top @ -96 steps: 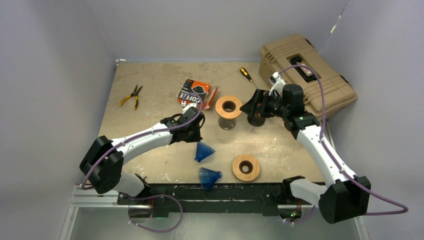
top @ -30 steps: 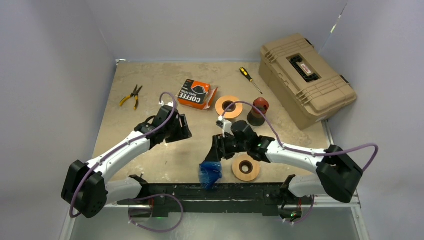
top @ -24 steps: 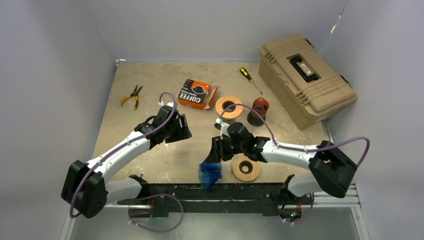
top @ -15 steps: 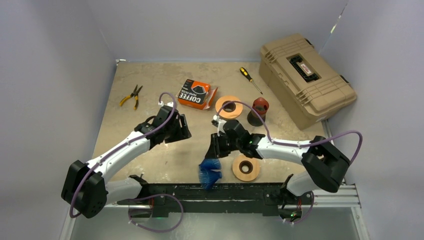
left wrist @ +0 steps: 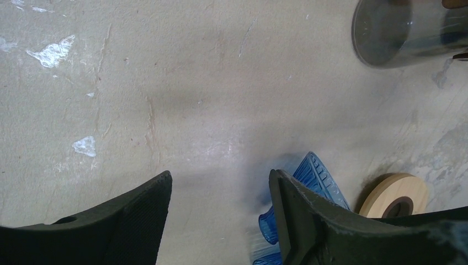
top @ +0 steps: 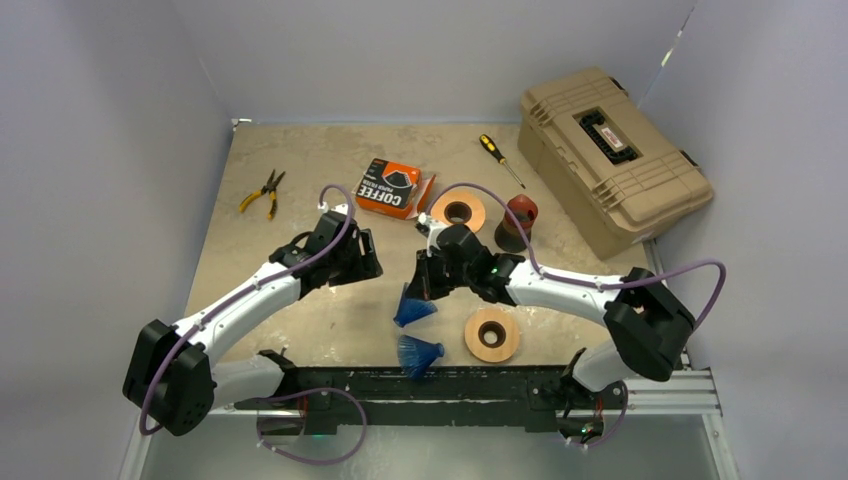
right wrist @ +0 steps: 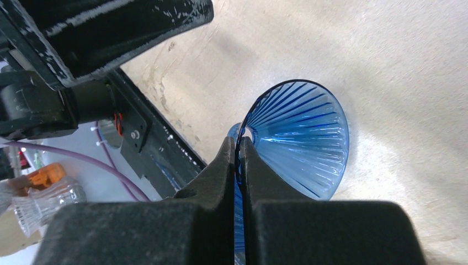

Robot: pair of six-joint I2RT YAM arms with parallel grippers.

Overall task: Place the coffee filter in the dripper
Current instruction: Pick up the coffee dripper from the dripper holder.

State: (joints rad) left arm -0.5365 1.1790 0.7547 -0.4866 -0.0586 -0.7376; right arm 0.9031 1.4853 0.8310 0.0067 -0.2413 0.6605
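Two blue ribbed drippers show in the top view. My right gripper [top: 421, 291] is shut on the thin wall of one dripper [top: 412, 309] [right wrist: 301, 138] and holds it tilted just above the table. In the right wrist view the right gripper [right wrist: 241, 144] pinches that rim edge-on. The other dripper [top: 420, 354] lies on its side near the front edge. My left gripper [left wrist: 221, 179] is open over bare table, to the left of the held dripper [left wrist: 323, 178]. No loose coffee filter is in view, only an orange and black packet marked COFFEE [top: 390, 187].
A wooden ring [top: 492, 335] lies right of the drippers. A glass carafe with a wooden collar [top: 458, 213] and a red-topped dark piece [top: 517, 221] stand mid-table. Pliers [top: 262, 192], a screwdriver [top: 500, 158] and a tan toolbox [top: 612, 160] lie farther back.
My right gripper closed on the rim of one dripper and drew it up and away from the other, toward the table's middle. The left arm moved a little to the left and its gripper opened.
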